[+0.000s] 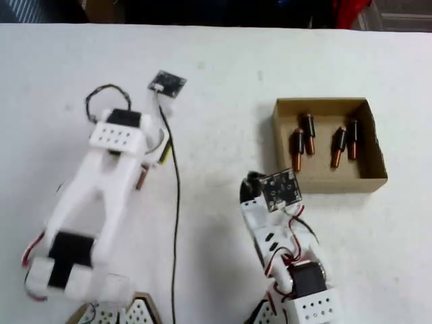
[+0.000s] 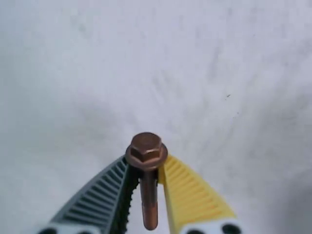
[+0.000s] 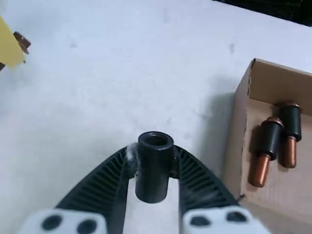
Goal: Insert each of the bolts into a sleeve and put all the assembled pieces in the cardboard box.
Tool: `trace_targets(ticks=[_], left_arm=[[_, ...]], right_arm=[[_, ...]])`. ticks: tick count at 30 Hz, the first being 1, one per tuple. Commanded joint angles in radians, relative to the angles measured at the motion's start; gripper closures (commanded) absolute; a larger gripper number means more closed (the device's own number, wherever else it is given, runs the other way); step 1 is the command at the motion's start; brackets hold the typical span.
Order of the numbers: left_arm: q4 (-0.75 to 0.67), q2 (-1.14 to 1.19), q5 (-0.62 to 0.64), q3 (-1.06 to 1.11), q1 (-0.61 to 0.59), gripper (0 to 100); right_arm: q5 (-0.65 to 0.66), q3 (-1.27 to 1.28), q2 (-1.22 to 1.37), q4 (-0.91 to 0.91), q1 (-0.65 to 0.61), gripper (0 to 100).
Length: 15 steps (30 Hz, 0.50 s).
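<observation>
My left gripper [image 2: 146, 165] is shut on a copper bolt [image 2: 147, 185], its hex head sticking out past the grey and yellow fingers. In the high view this gripper [image 1: 152, 165] hangs over the table's left half, with the bolt [image 1: 142, 178] under it. My right gripper [image 3: 155, 168] is shut on a black sleeve [image 3: 154, 165], held upright with its bore open. From above, it [image 1: 252, 182] sits just left of the cardboard box [image 1: 337, 183]. Several assembled pieces [image 1: 308, 133] lie in the box, two of them [image 3: 267, 148] seen from the right wrist.
A small square board [image 1: 167, 84], my left wrist camera, is held above the table with a black cable [image 1: 177, 202] running toward the front between the two arms. The box's near wall [image 3: 239, 141] stands close beside my right gripper. The left gripper's yellow finger [image 3: 10, 41] shows far off.
</observation>
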Motion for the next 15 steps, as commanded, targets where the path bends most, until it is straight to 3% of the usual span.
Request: trace_targets(ticks=[1,9,15], left_arm=[[-0.078,-0.223,-0.002,0.068,0.010,98],[-0.275,-0.611,0.009,0.304,0.010,98],[-0.336,-0.769,0.149,0.313,0.022,98]], right_arm=[[-0.003,0.009,-0.012,-0.087,-0.054,98.2],[-0.003,0.060,-0.012,-0.237,-0.131,98.2],[-0.009,0.060,-0.012,-0.255,-0.213,98.2]])
